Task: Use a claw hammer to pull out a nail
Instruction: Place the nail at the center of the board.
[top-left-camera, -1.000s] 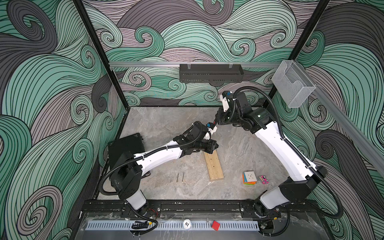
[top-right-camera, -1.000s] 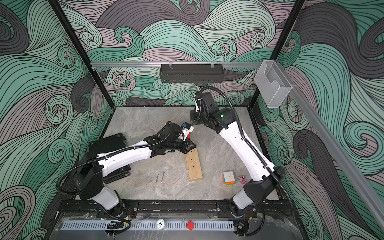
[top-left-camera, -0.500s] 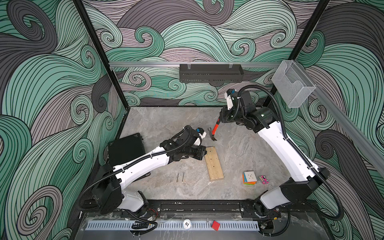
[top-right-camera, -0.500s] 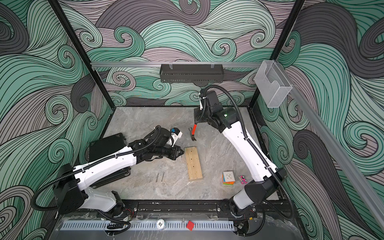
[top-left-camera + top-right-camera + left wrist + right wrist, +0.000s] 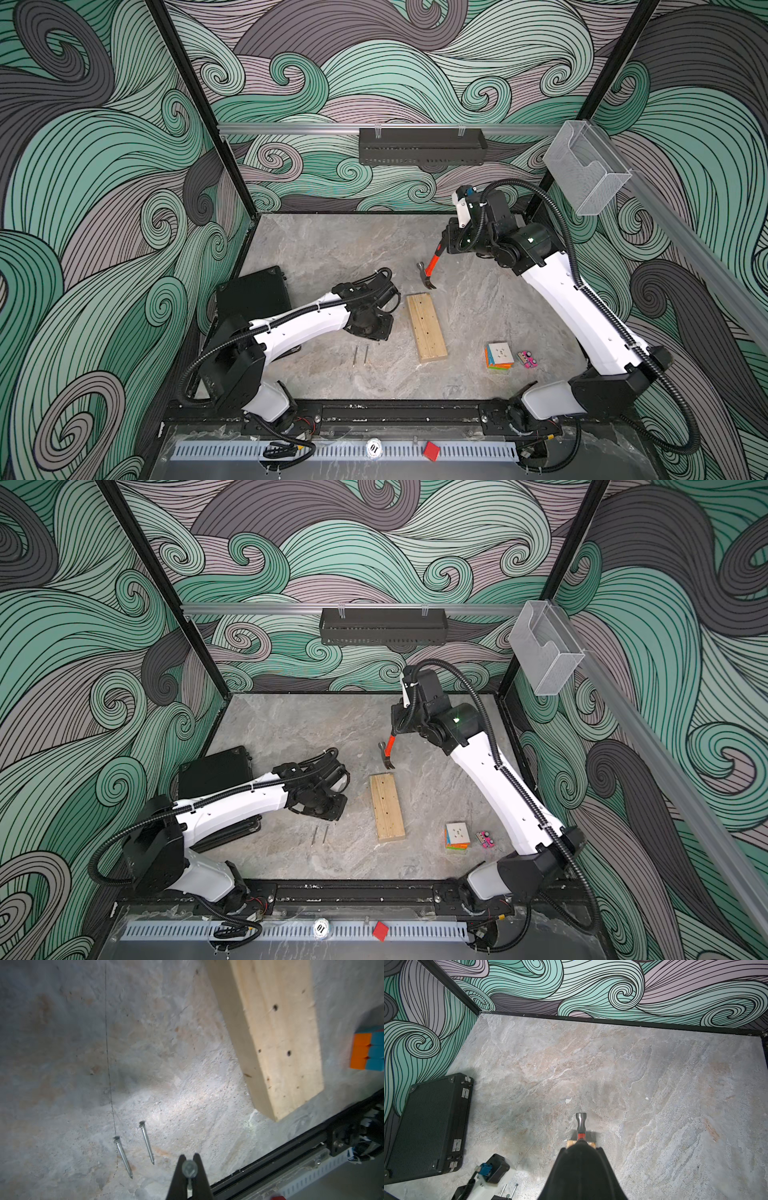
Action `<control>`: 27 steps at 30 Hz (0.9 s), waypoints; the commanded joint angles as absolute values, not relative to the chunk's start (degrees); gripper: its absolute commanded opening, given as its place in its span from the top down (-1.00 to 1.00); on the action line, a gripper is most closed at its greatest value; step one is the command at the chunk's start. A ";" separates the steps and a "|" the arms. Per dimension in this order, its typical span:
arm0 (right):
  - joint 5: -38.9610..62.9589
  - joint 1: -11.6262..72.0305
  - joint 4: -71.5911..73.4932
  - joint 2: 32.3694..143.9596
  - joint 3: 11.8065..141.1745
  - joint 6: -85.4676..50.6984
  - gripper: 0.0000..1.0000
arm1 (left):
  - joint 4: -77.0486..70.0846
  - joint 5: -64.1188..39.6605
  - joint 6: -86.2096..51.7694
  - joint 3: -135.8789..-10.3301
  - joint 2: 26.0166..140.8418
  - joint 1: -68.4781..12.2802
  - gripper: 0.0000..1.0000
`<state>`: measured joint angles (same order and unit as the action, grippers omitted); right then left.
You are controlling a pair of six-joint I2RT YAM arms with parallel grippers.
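Hanging head-down from the right gripper [image 5: 446, 244], the hammer [image 5: 430, 271] sits over the tabletop [image 5: 316, 249] toward its far edge, just past the plank's [image 5: 426, 326] far end. Both top views agree. The grip is closed on the black handle end and the shaft slants down. The claw is near the wood but clear of it, probably parked out of the other arm's way.

The left gripper [image 5: 328, 808] points down between plank and left edge, above two loose nails [image 5: 320, 835]. Its jaws can't be read from above. A cube [image 5: 498, 355] lies toward the front right corner and a case [image 5: 253, 293] at the left edge.

Left wrist: the jaws are pinched tight on a nail [image 5: 189, 1168], its head end-on between the tips, which the top views miss. The plank face shows empty holes and no nail standing, so the pull looks done. My guess is the held nail is bound for the pair below.

Right wrist: the steel head pokes out past the closed fingers [image 5: 571, 1153], a sliver of plank end showing beside them. The claw is out of sight here.
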<state>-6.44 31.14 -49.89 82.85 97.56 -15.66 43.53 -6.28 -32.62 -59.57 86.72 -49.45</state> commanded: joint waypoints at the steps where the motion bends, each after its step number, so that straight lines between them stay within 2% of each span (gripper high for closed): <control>1: -6.20 30.65 -44.29 79.95 97.58 -16.78 0.87 | 46.28 -3.94 -35.92 -58.80 87.90 -51.41 1.00; 11: -5.60 30.40 -44.11 79.44 96.55 -16.88 0.87 | 40.89 -1.82 -43.76 -52.42 88.32 -54.39 1.00; 27: -5.18 29.82 -44.27 79.36 96.86 -16.34 0.86 | 37.71 -0.26 -45.88 -53.07 92.09 -54.44 1.00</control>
